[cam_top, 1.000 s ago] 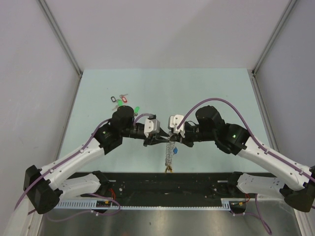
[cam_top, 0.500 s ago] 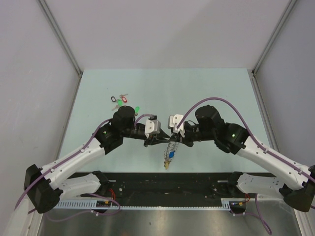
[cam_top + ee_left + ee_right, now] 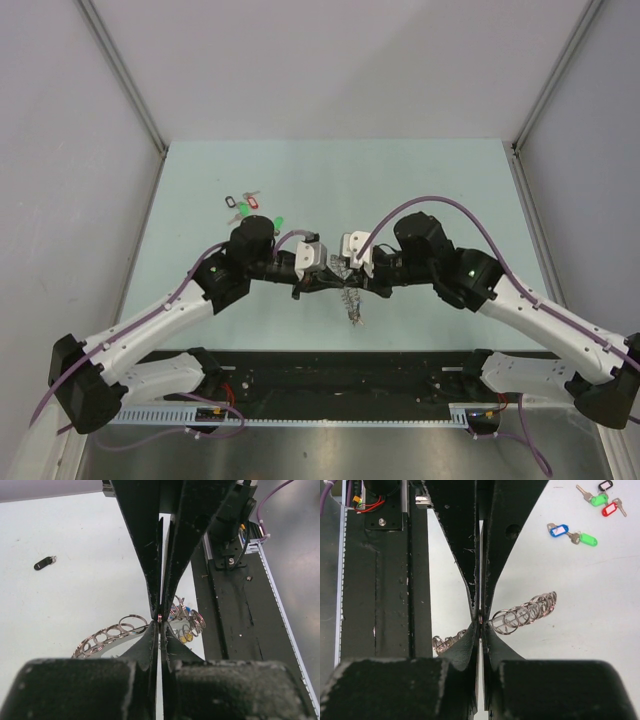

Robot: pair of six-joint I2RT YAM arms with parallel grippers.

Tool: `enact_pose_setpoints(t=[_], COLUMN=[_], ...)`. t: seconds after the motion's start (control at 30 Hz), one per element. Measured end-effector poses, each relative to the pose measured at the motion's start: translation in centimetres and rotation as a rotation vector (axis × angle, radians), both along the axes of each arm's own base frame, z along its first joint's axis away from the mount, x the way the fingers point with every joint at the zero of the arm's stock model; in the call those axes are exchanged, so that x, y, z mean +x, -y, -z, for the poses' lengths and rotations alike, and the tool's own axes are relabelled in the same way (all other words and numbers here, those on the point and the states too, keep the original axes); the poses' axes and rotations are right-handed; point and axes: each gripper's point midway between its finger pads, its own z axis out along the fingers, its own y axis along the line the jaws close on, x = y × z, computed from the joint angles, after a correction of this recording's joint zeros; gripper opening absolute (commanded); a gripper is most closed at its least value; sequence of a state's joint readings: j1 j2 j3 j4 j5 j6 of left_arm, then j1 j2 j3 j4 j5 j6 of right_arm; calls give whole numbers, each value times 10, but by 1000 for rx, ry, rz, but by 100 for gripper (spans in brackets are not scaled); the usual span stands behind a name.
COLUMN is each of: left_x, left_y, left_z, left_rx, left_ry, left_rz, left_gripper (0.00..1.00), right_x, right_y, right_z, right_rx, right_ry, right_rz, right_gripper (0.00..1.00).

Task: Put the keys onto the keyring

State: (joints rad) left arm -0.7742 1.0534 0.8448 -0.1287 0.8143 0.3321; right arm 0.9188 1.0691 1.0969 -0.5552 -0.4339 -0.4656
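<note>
Left end effector (image 3: 330,283) and right end effector (image 3: 349,283) meet tip to tip above the desk (image 3: 430,180), roughly mid-width, toward the near side. Both are closed right down, fingers pressed together with no gap visible.

Both pinch the keyring (image 3: 352,304) at almost the same spot. In the left wrist view, one thin wire loop is caught where the left end effector (image 3: 159,626) tips face the right end effector (image 3: 160,613) tips. The keyring (image 3: 107,636) coil runs off to the left of the pinch. On the other side a small bunch of tagged keys (image 3: 187,624), blue and yellow tags, hangs on the ring.

The right wrist view shows the same grip. The right end effector (image 3: 479,628) comes in from the bottom and the left end effector (image 3: 479,611) from the top, both clamped on the wire. A longer stretch of keyring (image 3: 525,612) sticks out to the right, with a shorter bit on the left.

In the top view the keyring droops from the pinch toward the arm bases as a short strand. Cannot tell if its lower end touches the desk.

Loose keys (image 3: 244,203) lie on the desk, well apart from both end effectors.
- Blue-tag key (image 3: 559,530) lies just beside a green-tag key (image 3: 589,539).
- Farther off is a cluster with green, red and black tags.
- One black-tag key (image 3: 44,563) shows alone in the left wrist view.
</note>
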Motion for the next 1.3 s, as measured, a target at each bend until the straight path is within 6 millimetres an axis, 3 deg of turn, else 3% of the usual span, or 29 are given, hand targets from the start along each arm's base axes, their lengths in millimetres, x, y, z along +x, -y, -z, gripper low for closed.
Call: enact_pose_setpoints(t=[0.07, 0.13, 0.37, 0.57, 0.9, 1.3], left_x=[1, 5, 6, 8, 14, 22], left_y=[0, 2, 2, 2, 3, 4], left_z=[-1, -3, 3, -21, -37, -53], left_rx=[-2, -20, -97, -200, -283, -359], left_ry=[-12, -24, -86, -69, -75, -81], left_rz=[-12, -37, -108, -140, -180, -222], left_gripper=[0, 0, 1, 0, 0, 0], right_x=[1, 2, 10, 21, 26, 11], right_y=[0, 2, 20, 31, 31, 17], right_z=[-1, -4, -41, -65, -35, -21], right_rx=[0, 10, 130, 219, 186, 193], right_ry=[-6, -16, 14, 35, -37, -95], right_rz=[9, 28, 129, 221, 276, 240], right_gripper=[29, 39, 42, 42, 48, 60])
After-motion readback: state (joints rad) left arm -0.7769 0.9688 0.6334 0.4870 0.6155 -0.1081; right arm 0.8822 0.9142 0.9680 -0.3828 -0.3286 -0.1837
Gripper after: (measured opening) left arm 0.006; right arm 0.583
